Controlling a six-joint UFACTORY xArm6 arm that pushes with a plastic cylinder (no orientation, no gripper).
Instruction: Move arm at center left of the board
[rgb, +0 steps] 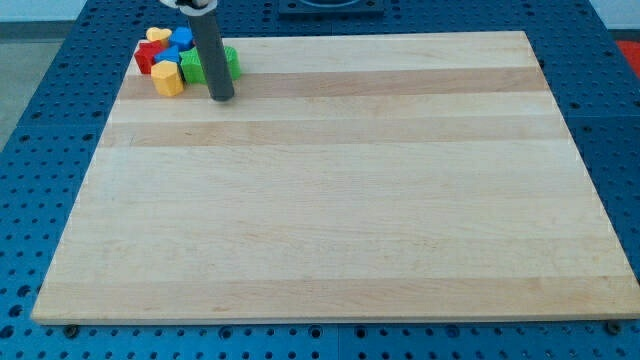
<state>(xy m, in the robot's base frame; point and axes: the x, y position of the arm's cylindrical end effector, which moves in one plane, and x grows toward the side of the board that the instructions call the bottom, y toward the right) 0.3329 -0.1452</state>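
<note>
My tip (221, 98) rests on the wooden board (330, 200) near the view's top left corner. It stands just below and right of a tight cluster of blocks. The cluster holds a red block (148, 57), a yellow heart-like block (157, 35), a yellow block (168, 79), a blue block (182, 38), a second blue block (168, 55) and green blocks (193, 68) partly hidden behind the rod (212, 50). A green block (233, 62) shows to the rod's right.
The board lies on a blue perforated table (60, 150) that surrounds it on all sides.
</note>
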